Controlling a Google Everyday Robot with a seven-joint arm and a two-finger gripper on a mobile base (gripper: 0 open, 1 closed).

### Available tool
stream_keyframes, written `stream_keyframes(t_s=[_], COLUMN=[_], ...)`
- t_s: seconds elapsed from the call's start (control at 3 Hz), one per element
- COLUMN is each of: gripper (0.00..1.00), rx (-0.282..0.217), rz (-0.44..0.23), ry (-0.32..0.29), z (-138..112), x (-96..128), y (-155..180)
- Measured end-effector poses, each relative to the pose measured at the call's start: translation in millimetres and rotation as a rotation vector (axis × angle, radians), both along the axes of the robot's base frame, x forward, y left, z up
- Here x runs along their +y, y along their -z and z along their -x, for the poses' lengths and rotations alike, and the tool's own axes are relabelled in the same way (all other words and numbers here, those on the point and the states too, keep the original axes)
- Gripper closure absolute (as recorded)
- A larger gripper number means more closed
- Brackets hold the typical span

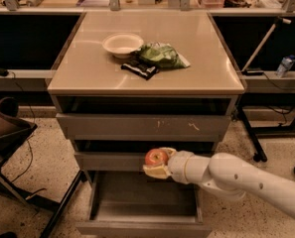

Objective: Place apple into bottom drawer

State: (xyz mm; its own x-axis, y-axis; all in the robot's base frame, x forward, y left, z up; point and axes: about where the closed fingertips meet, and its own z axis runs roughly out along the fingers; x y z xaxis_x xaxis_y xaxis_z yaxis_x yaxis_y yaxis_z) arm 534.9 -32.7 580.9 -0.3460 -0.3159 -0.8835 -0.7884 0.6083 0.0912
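Note:
The small red apple (156,157) with a yellowish patch sits between the fingers of my gripper (158,163), which is shut on it. My white arm comes in from the lower right. The gripper holds the apple in front of the middle drawer's front panel, above the back part of the bottom drawer (142,202). The bottom drawer is pulled out, a deep grey tray with nothing visible inside.
A white bowl (122,44), a green snack bag (161,55) and a dark wrapper (140,69) lie on the cabinet top. The scratched top drawer (142,126) is slightly open. A chair (8,133) stands at the left, table legs at the right.

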Motion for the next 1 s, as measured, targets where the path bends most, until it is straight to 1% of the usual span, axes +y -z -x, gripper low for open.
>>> stream_keyframes(t_s=[0.33,0.67,1.0], gripper=[1.0,1.0,1.0], rx=[0.114,0.236,0.278], rz=[0.025,-0.006,-0.033], ry=[0.054,0.131,0.124], z=[26.5,42.1,56.0], x=[-7.0,-16.8,-5.6], y=[102.0,188.7,208.6])
